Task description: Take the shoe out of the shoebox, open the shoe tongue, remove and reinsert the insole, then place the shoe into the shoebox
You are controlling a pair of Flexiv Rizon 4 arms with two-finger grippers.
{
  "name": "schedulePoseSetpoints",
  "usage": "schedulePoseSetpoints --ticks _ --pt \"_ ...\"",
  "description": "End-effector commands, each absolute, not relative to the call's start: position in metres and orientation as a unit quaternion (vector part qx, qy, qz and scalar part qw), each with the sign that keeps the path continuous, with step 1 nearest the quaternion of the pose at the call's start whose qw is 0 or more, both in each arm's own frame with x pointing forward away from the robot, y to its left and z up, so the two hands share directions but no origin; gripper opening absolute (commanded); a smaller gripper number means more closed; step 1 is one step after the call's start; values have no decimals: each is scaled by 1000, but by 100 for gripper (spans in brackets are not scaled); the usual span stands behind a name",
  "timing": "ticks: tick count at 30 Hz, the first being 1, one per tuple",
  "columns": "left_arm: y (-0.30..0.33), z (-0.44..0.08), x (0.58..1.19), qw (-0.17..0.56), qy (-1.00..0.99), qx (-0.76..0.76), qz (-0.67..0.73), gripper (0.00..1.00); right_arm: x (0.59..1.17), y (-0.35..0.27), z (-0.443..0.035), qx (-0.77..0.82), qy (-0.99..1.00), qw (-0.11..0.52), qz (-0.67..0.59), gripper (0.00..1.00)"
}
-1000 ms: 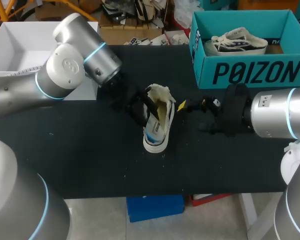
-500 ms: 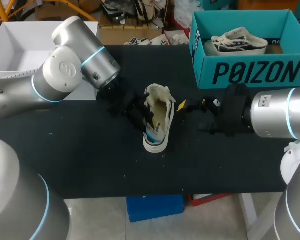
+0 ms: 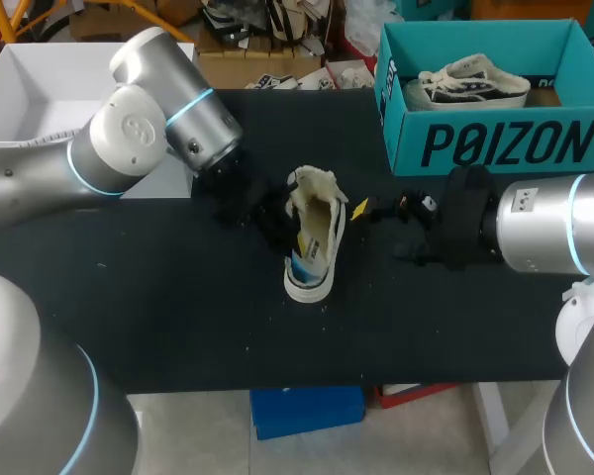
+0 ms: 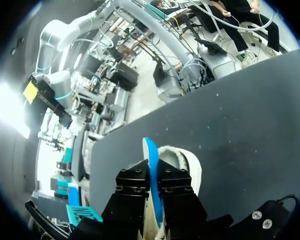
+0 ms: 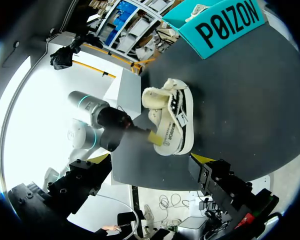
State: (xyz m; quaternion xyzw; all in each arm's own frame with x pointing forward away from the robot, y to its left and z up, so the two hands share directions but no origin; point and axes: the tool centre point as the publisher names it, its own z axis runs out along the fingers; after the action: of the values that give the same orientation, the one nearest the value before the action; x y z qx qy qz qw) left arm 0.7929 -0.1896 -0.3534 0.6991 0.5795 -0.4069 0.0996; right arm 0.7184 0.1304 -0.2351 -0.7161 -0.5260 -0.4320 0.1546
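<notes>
Since half a second ago my left arm (image 3: 129, 139) has swung back up and to the right a touch, while the shoe and my right arm (image 3: 544, 237) sit where they were.

From the left wrist, the two black fingers (image 4: 132, 182) of my left gripper (image 4: 154, 175) are pressed together on the thin blue insole (image 4: 150, 155) — it stands on edge between them, pinched from both sides, and its free end pokes out ahead of the tips. Just beyond them is the cream lining of the shoe (image 3: 312, 242), so the gripper is right at the shoe's opening.

The shoe lies on the black table (image 3: 178, 297), out of the box, with its tongue end toward the far side and its heel toward me. It sits between my two grippers.

My right gripper (image 3: 378, 234) hangs just to the right of the shoe, not touching it — its fingers are spread wide with nothing between them, and one yellow tip shows close to the shoe's upper end.

Off at the far right corner stands the teal shoebox (image 3: 495, 143), well apart from the shoe, with a second shoe (image 3: 470, 84) lying inside.
</notes>
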Motion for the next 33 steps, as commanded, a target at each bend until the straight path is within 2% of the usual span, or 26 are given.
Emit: schedulePoseSetpoints --ticks 1,27,31,33 --pt "-193 -357 797 100 579 699 -407 0 717 126 -234 -714 -528 158 -432 100" --pt "-204 -367 820 101 597 699 -380 0 717 126 -234 -714 -528 158 -432 100" --pt "-202 -366 814 87 594 704 -378 20 717 126 -234 -714 -528 158 -432 100" --pt "-200 -366 809 81 593 706 -378 45 717 126 -234 -714 -528 158 -432 100"
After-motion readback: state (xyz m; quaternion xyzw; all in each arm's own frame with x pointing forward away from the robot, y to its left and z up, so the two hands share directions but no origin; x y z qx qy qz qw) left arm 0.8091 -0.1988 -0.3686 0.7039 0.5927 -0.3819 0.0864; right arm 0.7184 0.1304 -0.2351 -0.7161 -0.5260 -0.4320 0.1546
